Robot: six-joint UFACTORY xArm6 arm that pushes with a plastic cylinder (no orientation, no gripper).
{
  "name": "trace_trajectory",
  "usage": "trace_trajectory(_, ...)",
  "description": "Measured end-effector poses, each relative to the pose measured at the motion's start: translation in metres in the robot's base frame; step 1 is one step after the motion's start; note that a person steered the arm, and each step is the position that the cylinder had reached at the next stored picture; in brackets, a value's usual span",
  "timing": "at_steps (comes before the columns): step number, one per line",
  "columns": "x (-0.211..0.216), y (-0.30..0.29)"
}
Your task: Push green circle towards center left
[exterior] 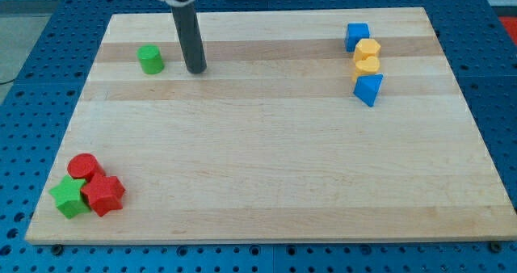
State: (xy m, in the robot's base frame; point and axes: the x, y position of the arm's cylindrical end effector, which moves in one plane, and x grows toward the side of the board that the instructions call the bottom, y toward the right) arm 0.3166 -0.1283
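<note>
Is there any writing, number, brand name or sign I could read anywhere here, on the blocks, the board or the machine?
None: no readable text in this view.
The pale wooden board is bare of markings.
The green cylinder block, the other coloured blocks and the dark rod ending in my tip, just to the view's right of that cylinder, carry no labels.

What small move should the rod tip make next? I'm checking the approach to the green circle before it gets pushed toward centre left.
Probably shift my tip toward the view's top and left, to get above the green circle block. The tip now stands just right of it, apart, so a push from here would send it left rather than down toward the wooden board's centre left.
</note>
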Motion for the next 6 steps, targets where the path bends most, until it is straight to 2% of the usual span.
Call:
trace_trajectory(1,-0.049,-0.005)
trace_trajectory(2,-0.043,-0.046)
trace_trajectory(5,0.023,-0.061)
trace_trajectory(6,0.004,-0.073)
